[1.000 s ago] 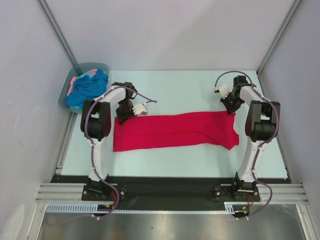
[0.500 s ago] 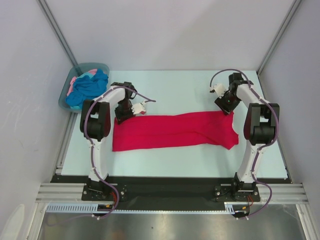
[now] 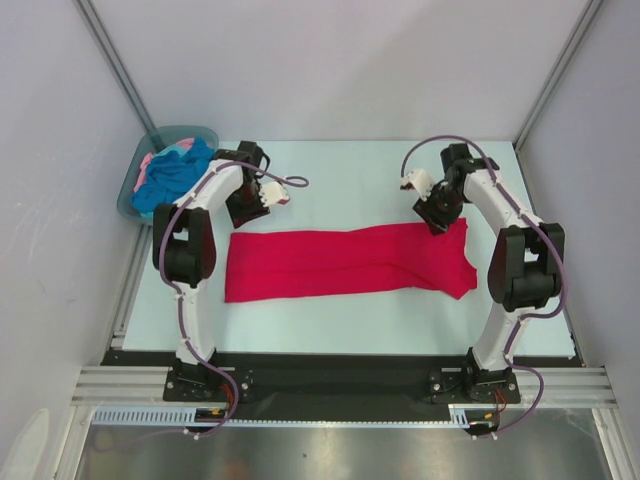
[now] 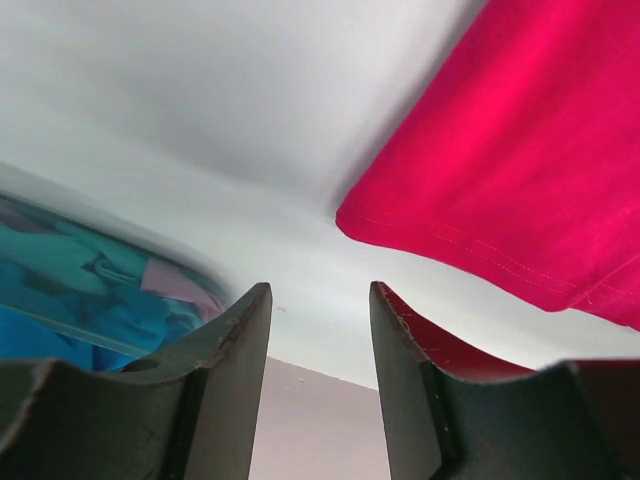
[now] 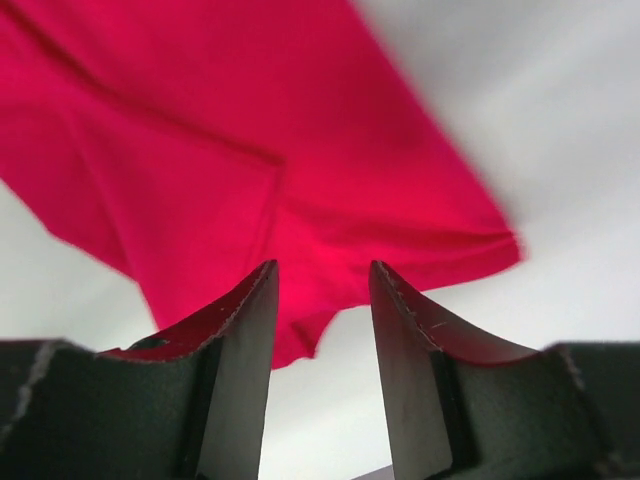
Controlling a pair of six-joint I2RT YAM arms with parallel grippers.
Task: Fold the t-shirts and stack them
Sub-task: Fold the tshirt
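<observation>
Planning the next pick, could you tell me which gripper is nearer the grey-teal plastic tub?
Left. The left gripper hovers just right of the tub; the right gripper is across the table, by the crimson cloth t-shirt's right end.

My pale table (image 3: 350,175) sits boxed in by plain white walls (image 3: 330,60), an aluminium rail (image 3: 110,384) along its near edge.

So the crimson-red t-shirt (image 3: 345,260) is lying flat on the table (image 3: 340,180), folded into a long band running left to right, with a sleeve poking out at its right end. The turquoise-blue t-shirt (image 3: 175,175) and pale pink t-shirt (image 3: 147,165) are scrunched together in the tub (image 3: 190,132) at the far left corner, blue mostly on top.
</observation>
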